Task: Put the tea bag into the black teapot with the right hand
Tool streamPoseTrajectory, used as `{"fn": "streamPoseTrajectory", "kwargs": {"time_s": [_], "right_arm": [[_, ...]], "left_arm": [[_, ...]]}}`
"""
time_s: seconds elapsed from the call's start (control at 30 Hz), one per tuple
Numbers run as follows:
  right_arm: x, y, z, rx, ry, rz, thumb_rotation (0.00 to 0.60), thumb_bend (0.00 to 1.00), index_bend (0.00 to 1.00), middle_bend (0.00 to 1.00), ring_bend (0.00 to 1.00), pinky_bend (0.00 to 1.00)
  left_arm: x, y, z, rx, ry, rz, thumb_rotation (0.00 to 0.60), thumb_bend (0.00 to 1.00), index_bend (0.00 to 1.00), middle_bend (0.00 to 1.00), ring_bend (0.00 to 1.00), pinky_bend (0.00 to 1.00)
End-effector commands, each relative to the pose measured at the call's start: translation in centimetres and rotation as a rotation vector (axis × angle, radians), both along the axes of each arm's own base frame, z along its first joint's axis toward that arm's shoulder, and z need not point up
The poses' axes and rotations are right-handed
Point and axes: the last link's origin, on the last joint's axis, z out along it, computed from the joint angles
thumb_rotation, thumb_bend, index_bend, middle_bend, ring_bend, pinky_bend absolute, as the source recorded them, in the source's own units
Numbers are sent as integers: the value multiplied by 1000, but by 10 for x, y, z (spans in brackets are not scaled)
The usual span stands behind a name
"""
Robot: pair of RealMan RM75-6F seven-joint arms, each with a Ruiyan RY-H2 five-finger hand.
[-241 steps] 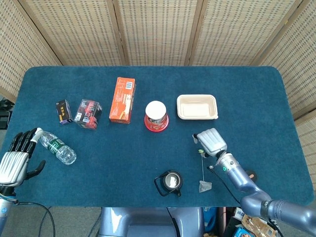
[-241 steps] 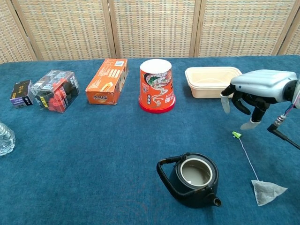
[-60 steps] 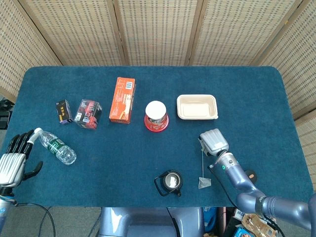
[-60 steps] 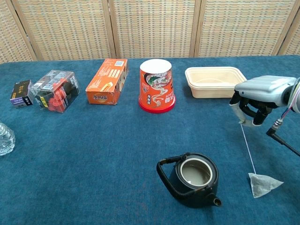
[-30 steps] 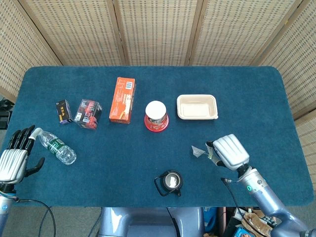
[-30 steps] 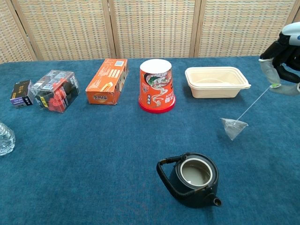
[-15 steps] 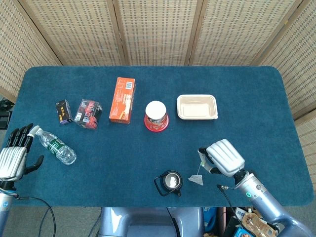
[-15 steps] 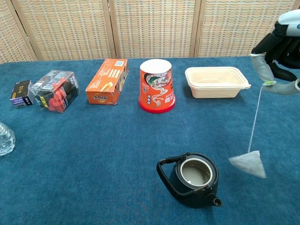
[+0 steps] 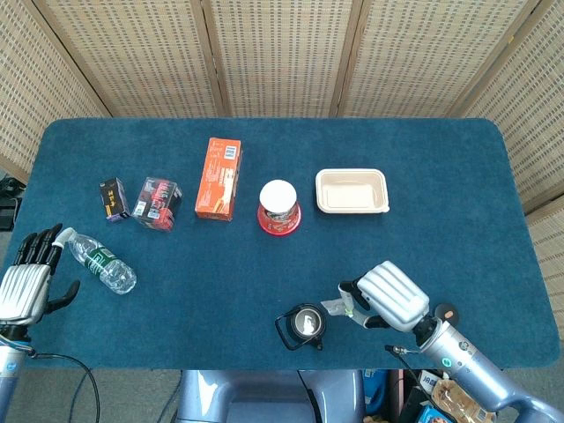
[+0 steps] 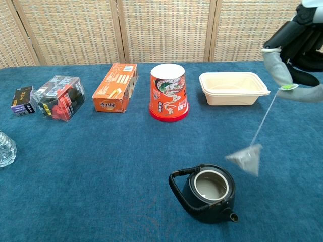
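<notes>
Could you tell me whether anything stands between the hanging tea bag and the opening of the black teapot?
Nothing visible does. The tea bag hangs by its string from the right hand, in the air just up and right of the black teapot, whose top is open with no lid on it.

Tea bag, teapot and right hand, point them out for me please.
Tea bag [image 10: 246, 159], chest view, on the blurred pouch hanging by its string.
Teapot [image 10: 194, 207], chest view, on its black front wall.
Right hand [image 9: 394, 296], head view, on the back of the hand.
</notes>
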Motion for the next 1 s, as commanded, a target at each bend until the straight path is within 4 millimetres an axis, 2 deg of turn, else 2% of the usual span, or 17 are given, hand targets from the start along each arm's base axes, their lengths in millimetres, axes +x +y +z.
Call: {"fn": "streamPoseTrajectory", "kwargs": {"time_s": [0.03,0.7,1.0], "right_arm": [[5,3,0,39,-26,36,600,756,673,837,874,955],[22,7,-5,114,-57,106,600,755,673,837,874,955],[19,0,-10,119,-53,82,600,756,673,837,874,955]], "left_arm": [[0,0,0,-1,0,2,600,378,0,0,0,0],[-6,-3,-4,-18,-3,26,600,377,0,0,0,0],[-10,-4,-4,-19,-6,36,600,378,0,0,0,0]]}}
